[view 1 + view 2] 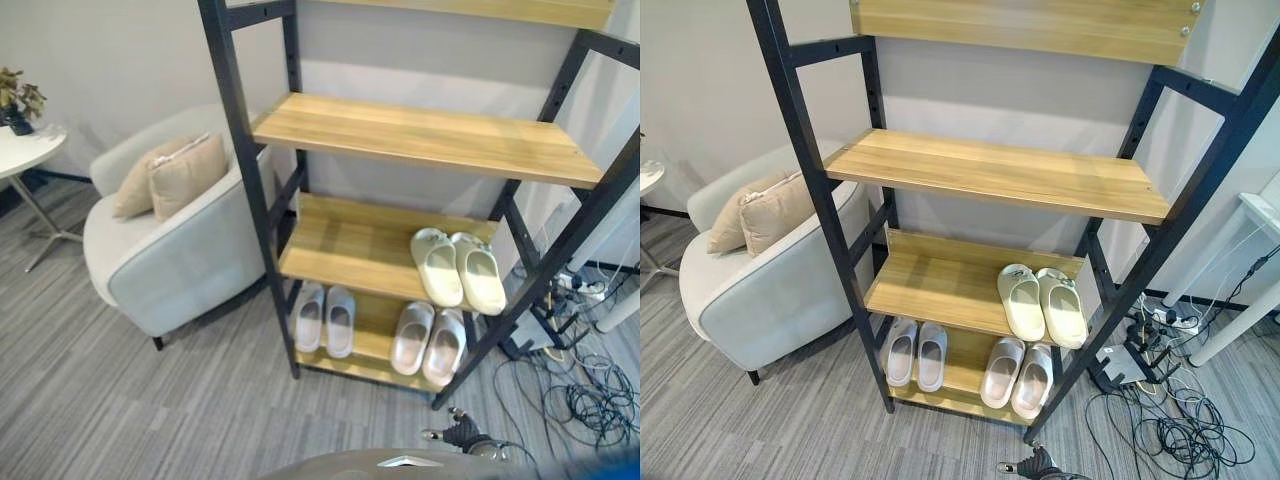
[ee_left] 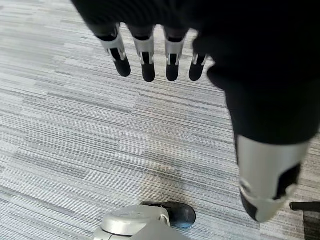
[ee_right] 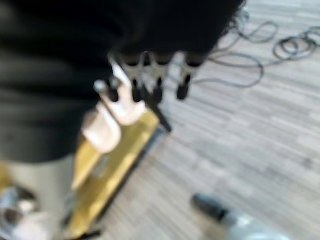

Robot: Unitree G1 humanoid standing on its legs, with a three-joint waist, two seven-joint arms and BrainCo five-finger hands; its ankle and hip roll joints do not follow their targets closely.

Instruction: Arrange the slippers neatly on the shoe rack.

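My left hand (image 2: 150, 55) slack, empty over carpet (image 2: 75, 140); right hand (image 3: 150, 80) slack, empty. Slippers (image 1: 458, 268) paired on rack (image 1: 420, 135); I judge arranging done, next retreat.

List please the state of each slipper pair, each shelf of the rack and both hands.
Cream slippers: side by side on middle shelf.
Grey slippers: paired on bottom shelf, left.
Pinkish slippers: paired on bottom shelf, right.
Upper shelf: bare.
Left hand: open, holding nothing, over carpet.
Right hand: open, holding nothing.
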